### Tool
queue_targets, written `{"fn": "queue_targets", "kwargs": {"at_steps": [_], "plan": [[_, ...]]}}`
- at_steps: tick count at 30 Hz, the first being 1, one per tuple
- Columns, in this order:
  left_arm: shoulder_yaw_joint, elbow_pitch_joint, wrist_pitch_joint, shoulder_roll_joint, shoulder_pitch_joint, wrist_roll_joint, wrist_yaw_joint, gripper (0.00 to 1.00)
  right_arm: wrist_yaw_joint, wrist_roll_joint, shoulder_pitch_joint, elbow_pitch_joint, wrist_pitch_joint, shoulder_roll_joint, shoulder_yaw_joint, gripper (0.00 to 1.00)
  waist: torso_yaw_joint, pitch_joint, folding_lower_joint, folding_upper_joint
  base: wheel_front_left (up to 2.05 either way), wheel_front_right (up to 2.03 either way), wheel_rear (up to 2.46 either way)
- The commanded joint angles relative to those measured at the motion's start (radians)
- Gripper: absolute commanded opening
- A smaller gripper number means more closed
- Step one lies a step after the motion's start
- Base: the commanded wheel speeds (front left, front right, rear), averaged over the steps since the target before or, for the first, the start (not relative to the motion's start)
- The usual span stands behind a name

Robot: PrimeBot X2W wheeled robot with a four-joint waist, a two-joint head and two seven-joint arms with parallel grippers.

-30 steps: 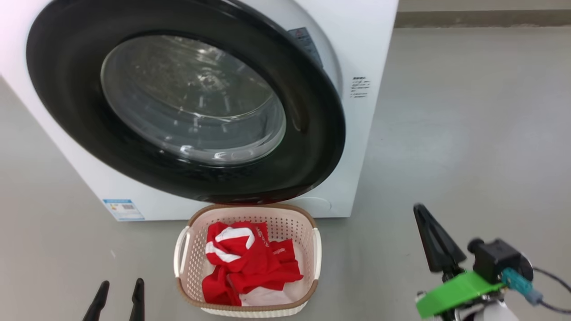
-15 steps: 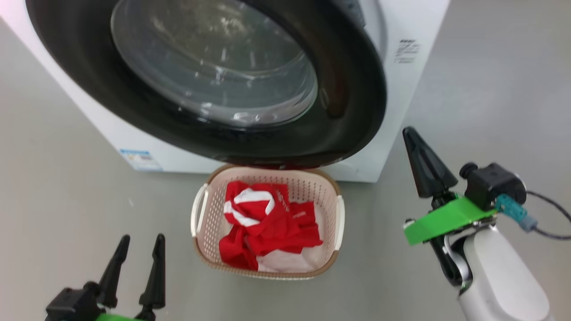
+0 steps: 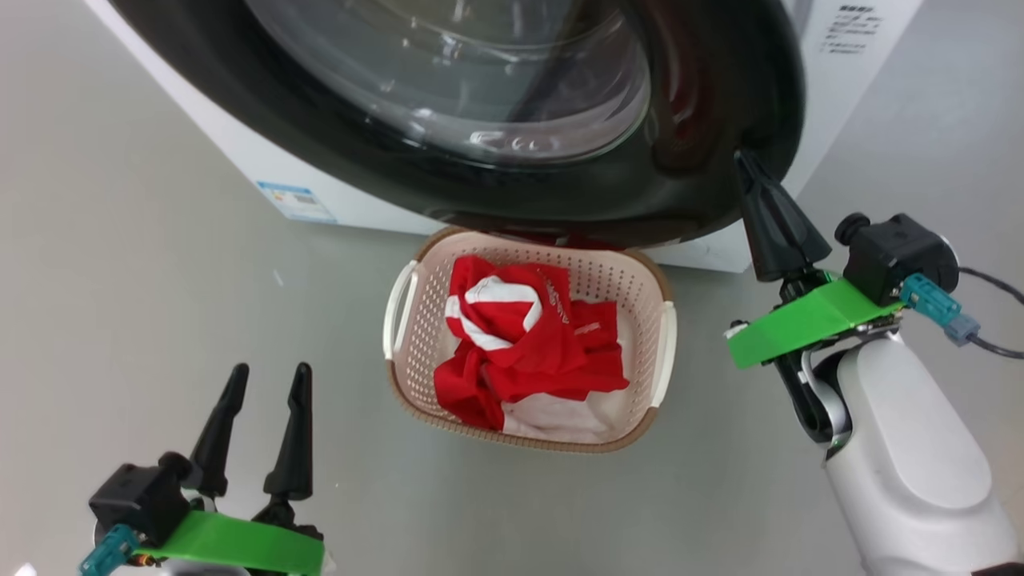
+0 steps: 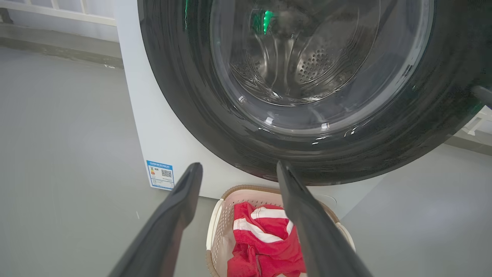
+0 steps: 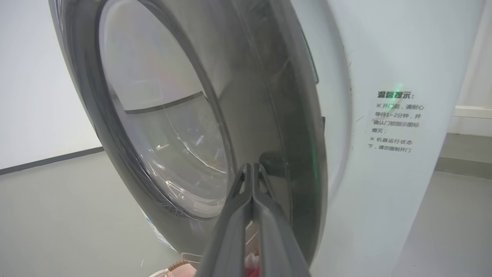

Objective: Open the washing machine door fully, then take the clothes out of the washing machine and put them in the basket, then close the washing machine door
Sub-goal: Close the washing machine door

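The washing machine's white front bears a printed Chinese notice headed 温馨提示, apparently asking for a wait of 1~2分钟, while its blue sticker carries a QR code and print too small to read.

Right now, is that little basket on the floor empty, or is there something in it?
Not empty. The basket holds bunched red clothes with white trim, which cover most of its bottom.
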Motion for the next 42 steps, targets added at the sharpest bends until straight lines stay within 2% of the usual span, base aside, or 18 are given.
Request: {"fn": "queue_targets", "kwargs": {"at_steps": [1, 25, 31, 39, 40, 42], "plan": [[0.032, -0.023, -0.009, 0.014, -0.024, -0.007, -0.005, 1.00, 0.006, -0.012, -0.033, -0.020, -0.006, 0.007, 0.021, 0.00, 0.022, 0.032, 0.0000, 0.0000, 0.00, 0.00, 0.00], [-0.029, -0.037, -0.009, 0.042, -0.150, -0.037, -0.005, 1.00, 0.006, -0.030, -0.239, -0.057, -0.006, 0.001, -0.059, 0.00, 0.043, 0.187, 0.0000, 0.0000, 0.00, 0.00, 0.00], [-0.033, -0.029, -0.009, 0.044, -0.153, -0.037, -0.005, 1.00, 0.006, -0.037, -0.229, -0.056, -0.006, 0.003, -0.052, 0.00, 0.043, 0.174, 0.0000, 0.0000, 0.00, 0.00, 0.00], [-0.028, -0.003, -0.009, 0.047, -0.121, -0.026, -0.005, 1.00, 0.006, -0.026, -0.131, -0.036, -0.006, 0.005, -0.024, 0.00, 0.021, 0.108, 0.0000, 0.0000, 0.00, 0.00, 0.00], [-0.028, 0.001, -0.009, 0.050, -0.115, -0.025, -0.005, 1.00, 0.006, -0.025, -0.115, -0.034, -0.006, 0.005, -0.020, 0.01, 0.016, 0.097, 0.0000, 0.0000, 0.00, 0.00, 0.00], [-0.025, 0.009, -0.009, 0.054, -0.102, -0.020, -0.005, 1.00, 0.006, -0.022, -0.083, -0.033, -0.006, 0.005, -0.013, 0.20, 0.004, 0.074, 0.0000, 0.0000, 0.00, 0.00, 0.00]]}}
